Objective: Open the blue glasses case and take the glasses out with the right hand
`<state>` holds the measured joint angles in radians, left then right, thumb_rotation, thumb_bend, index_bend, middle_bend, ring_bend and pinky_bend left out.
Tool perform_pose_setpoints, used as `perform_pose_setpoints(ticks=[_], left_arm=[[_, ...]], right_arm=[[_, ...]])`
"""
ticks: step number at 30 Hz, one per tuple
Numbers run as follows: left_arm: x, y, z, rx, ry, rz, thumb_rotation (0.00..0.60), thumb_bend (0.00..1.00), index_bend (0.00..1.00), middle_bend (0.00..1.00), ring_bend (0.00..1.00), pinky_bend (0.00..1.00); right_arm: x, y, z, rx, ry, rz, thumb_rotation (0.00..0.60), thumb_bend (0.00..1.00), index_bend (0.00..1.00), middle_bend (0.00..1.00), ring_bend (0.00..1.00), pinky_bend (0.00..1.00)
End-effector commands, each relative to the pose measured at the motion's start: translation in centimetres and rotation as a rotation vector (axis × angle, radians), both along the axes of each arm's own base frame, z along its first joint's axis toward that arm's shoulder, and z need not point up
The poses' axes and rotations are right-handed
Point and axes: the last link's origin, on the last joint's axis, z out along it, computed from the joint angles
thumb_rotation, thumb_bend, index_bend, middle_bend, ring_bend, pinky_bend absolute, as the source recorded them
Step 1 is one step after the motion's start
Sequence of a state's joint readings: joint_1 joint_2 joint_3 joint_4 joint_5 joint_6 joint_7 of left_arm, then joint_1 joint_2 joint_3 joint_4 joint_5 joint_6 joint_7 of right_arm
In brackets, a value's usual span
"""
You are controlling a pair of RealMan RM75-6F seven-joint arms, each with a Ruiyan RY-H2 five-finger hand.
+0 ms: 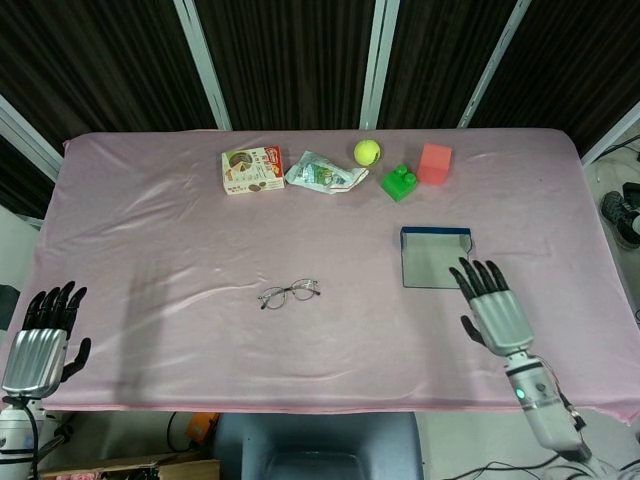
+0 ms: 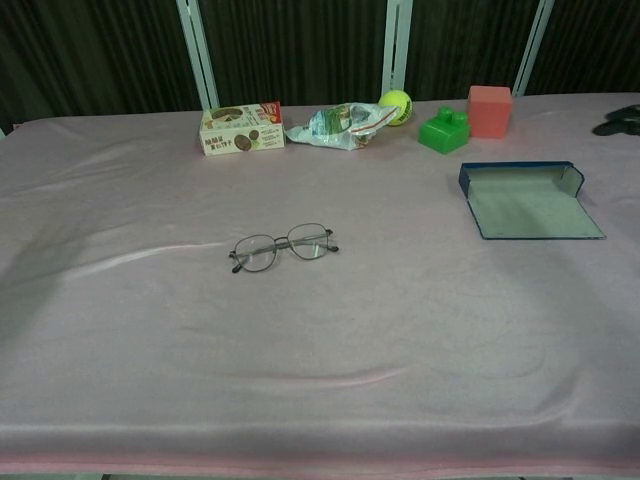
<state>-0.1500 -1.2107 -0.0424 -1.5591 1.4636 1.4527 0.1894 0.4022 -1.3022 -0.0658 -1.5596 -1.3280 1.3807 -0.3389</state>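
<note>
The thin-framed glasses [image 1: 289, 294] [image 2: 283, 247] lie alone on the pink cloth near the table's middle. The blue glasses case [image 1: 436, 258] [image 2: 528, 201] lies open and flat to their right, grey lining up, nothing in it. My right hand [image 1: 492, 309] hovers open at the near right, just below the case's front edge, fingers spread and holding nothing. In the chest view only dark fingertips [image 2: 620, 118] show at the right edge. My left hand [image 1: 40, 337] hangs open off the table's near left corner.
Along the far edge stand a snack box [image 1: 252, 170], a crumpled plastic bag [image 1: 323, 174], a yellow-green tennis ball [image 1: 367, 152], a green toy brick [image 1: 399, 182] and a red cube [image 1: 434, 163]. The pink tablecloth [image 1: 160, 250] covers the whole table.
</note>
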Motion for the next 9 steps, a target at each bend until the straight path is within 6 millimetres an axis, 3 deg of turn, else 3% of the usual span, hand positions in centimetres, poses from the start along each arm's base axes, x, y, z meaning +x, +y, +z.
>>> perform_pose_setpoints(ticks=[1, 9], left_arm=[[0.01, -0.23, -0.22, -0.007, 0.006, -0.007, 0.6, 0.41, 0.0, 0.0, 0.0, 0.04], [0.09, -0.74, -0.57, -0.022, 0.025, -0.004, 0.6, 0.41, 0.0, 0.0, 0.0, 0.04]], right_arm=[[-3.82, 3.08, 2.02, -0.033, 0.007, -0.046, 0.6, 0.5, 0.11, 0.0, 0.0, 0.0], [-3.72, 2.74, 2.14, -0.032, -0.011, -0.061, 0.6, 0.5, 0.12, 0.0, 0.0, 0.0]])
